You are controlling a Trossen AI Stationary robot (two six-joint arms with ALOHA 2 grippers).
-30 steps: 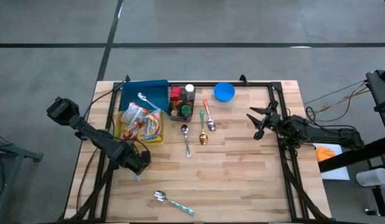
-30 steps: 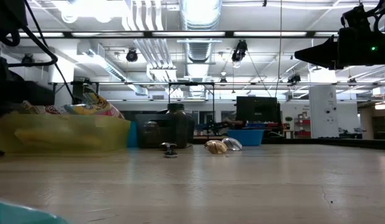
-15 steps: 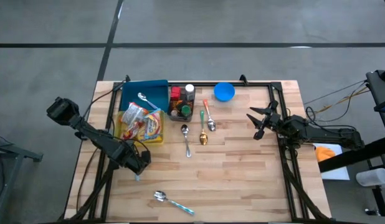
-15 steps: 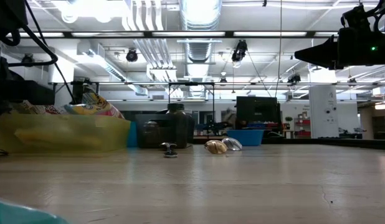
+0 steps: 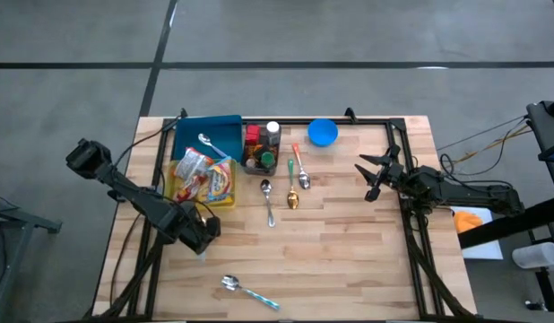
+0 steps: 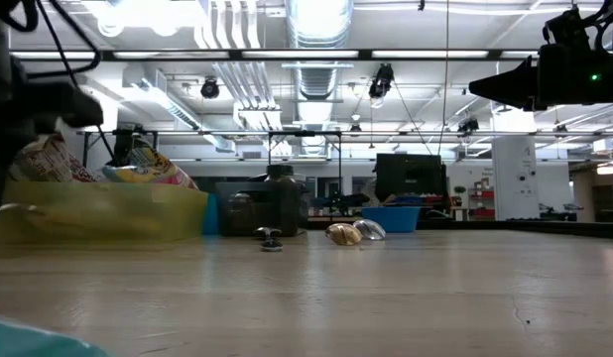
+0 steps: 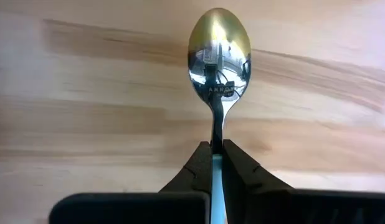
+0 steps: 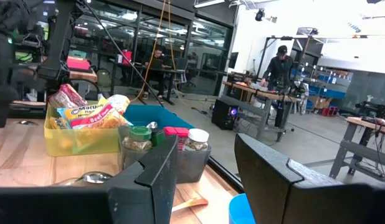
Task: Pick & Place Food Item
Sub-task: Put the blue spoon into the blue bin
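step: grasp made, lift just starting, by my reading; the left gripper (image 5: 198,239) at the near left of the table (image 5: 349,260) has its fingers (image 7: 199,167) pinched tight on the pale blue handle of a spoon (image 7: 218,68), bowl pointing away from the wrist, just above the wood.
task thing: the task names a food item, yet what is held is a spoon (the pictures and the task do not agree here); the snack packets (image 5: 205,176) lie in the yellow bin (image 5: 174,192) at the far left, untouched.
right gripper (image 5: 374,176): waits above the right side of the table, jaws partly apart, holding nothing.
other things: blue tray (image 5: 225,133), jar caddy (image 5: 259,154), blue bowl (image 5: 323,133), three loose spoons (image 5: 291,187) mid-table, another spoon (image 5: 246,289) at the near edge.
next move: likely raise the held spoon clear and carry it to a drop spot; which spot i cannot tell. the thin handle may swivel in the grip, so a level, slow lift suits it.
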